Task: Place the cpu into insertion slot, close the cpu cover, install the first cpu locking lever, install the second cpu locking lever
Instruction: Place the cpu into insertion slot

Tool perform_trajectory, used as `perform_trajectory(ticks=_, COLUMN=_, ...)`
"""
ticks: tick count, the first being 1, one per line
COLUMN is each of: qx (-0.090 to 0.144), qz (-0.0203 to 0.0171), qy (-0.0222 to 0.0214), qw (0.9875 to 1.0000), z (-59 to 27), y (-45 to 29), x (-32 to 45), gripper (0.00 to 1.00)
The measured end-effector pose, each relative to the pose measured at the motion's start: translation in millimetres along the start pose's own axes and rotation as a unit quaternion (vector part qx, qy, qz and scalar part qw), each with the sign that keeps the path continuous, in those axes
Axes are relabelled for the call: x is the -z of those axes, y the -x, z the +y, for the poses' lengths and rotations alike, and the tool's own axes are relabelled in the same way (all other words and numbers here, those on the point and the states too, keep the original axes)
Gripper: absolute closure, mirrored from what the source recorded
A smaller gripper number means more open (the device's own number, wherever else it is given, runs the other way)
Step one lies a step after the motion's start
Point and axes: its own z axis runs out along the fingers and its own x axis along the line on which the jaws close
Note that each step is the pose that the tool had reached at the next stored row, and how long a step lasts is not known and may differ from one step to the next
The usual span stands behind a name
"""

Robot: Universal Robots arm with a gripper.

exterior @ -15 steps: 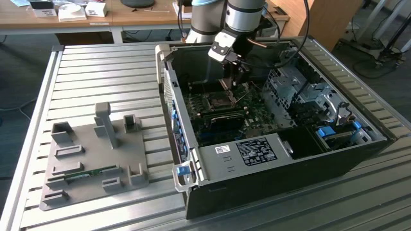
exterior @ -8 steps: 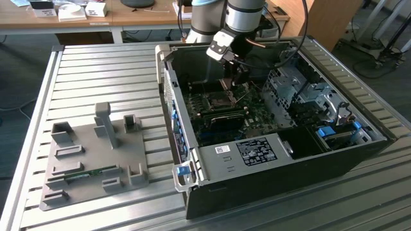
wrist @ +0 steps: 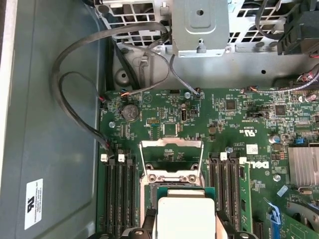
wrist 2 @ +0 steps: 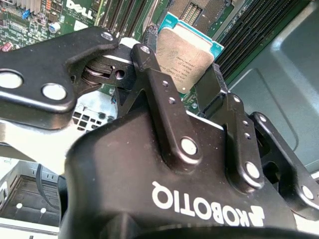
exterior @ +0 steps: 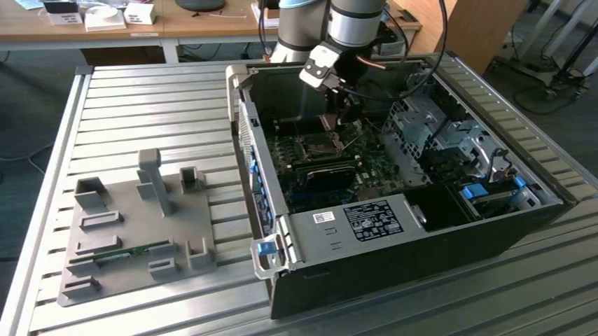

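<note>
One step of four was in hand, by my reading: bringing the cpu to the insertion slot, with cover and both levers not yet dealt with. The open computer case point(exterior: 402, 231) took up the exterior view's right half. The arm point(exterior: 355, 21) came down into it from the upper centre of that frame, wrist tipped so the gripper point(exterior: 348, 115) pointed at the green motherboard point(exterior: 374, 168). In both wrist views the gripper point(wrist 2: 182, 64) point(wrist: 185, 221) was closed only to the chip's width, pinching the cpu point(wrist 2: 184, 50) point(wrist: 184, 209) by two opposite edges, metal top facing the camera. The insertion slot point(wrist: 169, 179) lay just beyond the chip, apart from it, and the cpu cover point(wrist: 172, 143) stood raised behind it. Seating would call for the chip squared to the slot and lowered flat, I judged.
</note>
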Motion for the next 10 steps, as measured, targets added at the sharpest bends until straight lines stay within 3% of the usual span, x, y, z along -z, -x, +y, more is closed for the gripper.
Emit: perform_trajectory(ticks=10, qx=0.000, qz=0.0000, qy=0.0000, qw=1.0000, z=-5.1, y=0.2, x=-2.0, gripper=0.46)
